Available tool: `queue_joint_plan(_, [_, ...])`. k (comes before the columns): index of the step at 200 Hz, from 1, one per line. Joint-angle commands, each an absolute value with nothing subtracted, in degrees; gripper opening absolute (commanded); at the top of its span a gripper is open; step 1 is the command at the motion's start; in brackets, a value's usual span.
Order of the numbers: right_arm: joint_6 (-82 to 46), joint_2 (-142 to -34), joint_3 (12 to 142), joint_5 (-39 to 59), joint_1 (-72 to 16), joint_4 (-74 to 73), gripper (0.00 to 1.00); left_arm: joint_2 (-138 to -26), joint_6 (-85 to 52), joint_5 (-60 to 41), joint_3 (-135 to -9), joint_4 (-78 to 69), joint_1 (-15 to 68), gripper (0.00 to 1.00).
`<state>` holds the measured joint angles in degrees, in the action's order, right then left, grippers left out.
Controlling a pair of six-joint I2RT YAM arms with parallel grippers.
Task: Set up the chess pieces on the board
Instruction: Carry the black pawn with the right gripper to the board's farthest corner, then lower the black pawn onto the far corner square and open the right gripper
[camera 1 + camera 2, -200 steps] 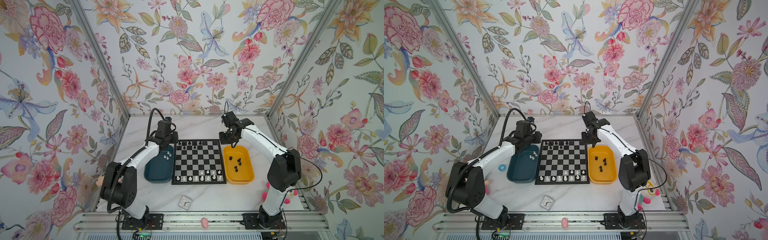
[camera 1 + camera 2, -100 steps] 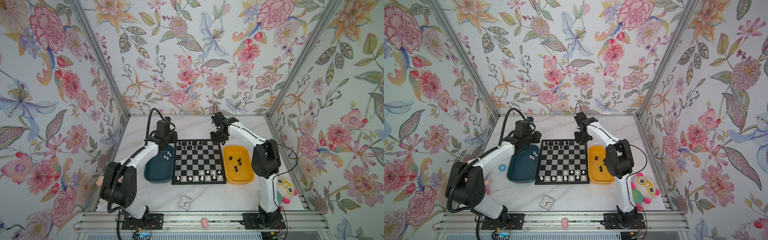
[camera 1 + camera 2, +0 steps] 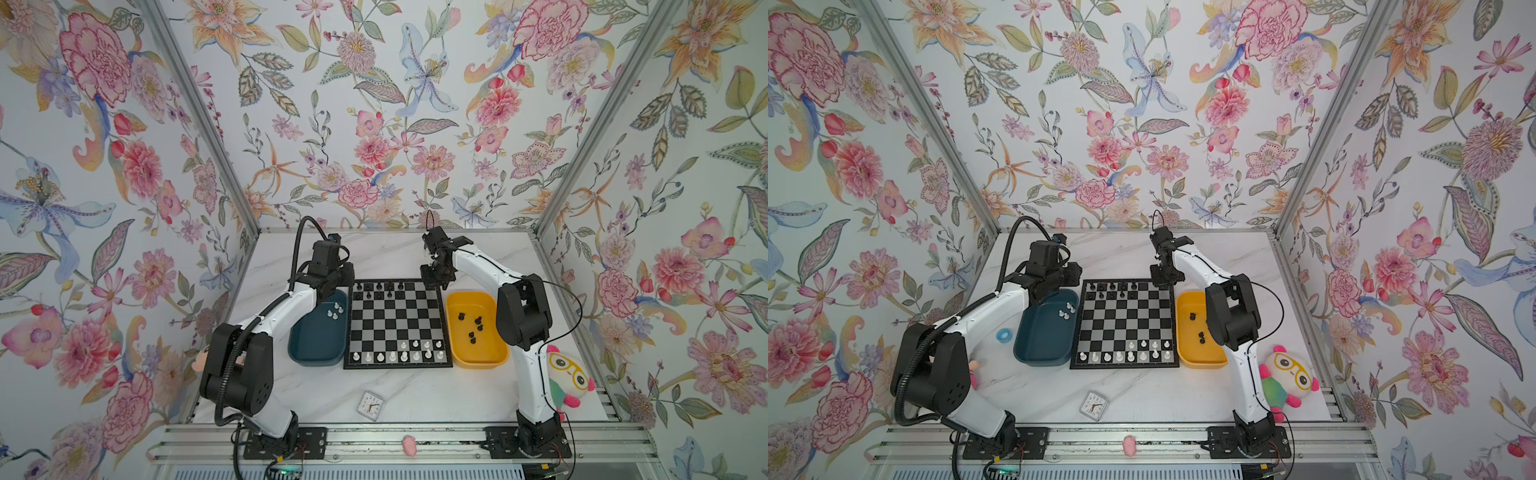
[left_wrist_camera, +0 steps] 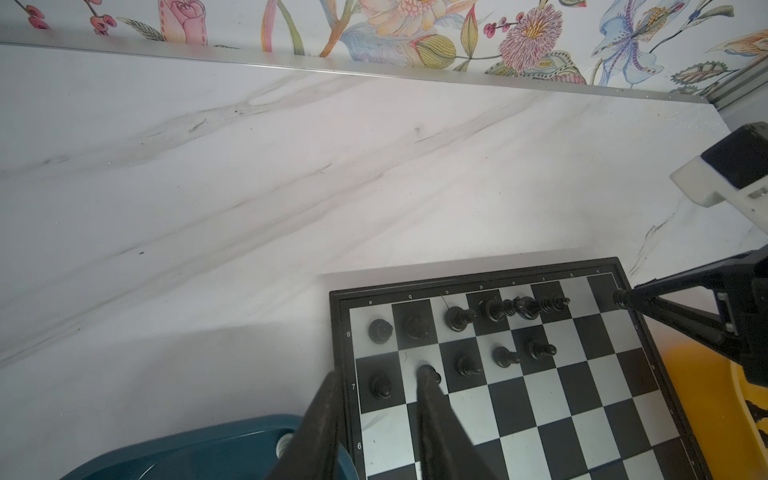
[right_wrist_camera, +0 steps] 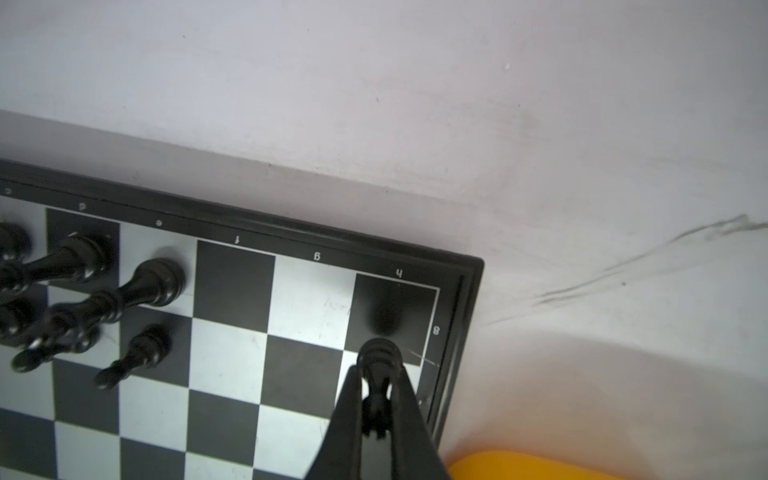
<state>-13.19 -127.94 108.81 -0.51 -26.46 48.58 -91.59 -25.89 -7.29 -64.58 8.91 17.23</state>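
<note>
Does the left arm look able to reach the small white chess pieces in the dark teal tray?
Probably yes: the left arm holds its jaws open and empty near the teal tray; nothing covers the white pieces.

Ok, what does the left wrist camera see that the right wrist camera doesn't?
Only the left wrist view: the dark teal tray, the open left gripper, and the floral wall. Closer in the right wrist view: the right gripper clamped on both sides of a black chess piece above the board's corner square. Both: the board, standing black pieces in its end rows, the yellow tray and the marble table.
</note>
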Motion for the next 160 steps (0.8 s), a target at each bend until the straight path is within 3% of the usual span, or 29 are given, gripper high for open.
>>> queue_joint_plan(1, [-12.6, -129.3, 110.8, -0.9, -25.9, 48.6, 0.07, -90.7, -25.6, -7.4, -65.0, 9.8, 16.5, 0.33])
queue_joint_plan(160, [-12.9, -131.3, 110.7, -0.9, -25.6, 48.7, 0.09, -90.0, -25.8, -7.2, -64.2, 10.1, 16.6, 0.33])
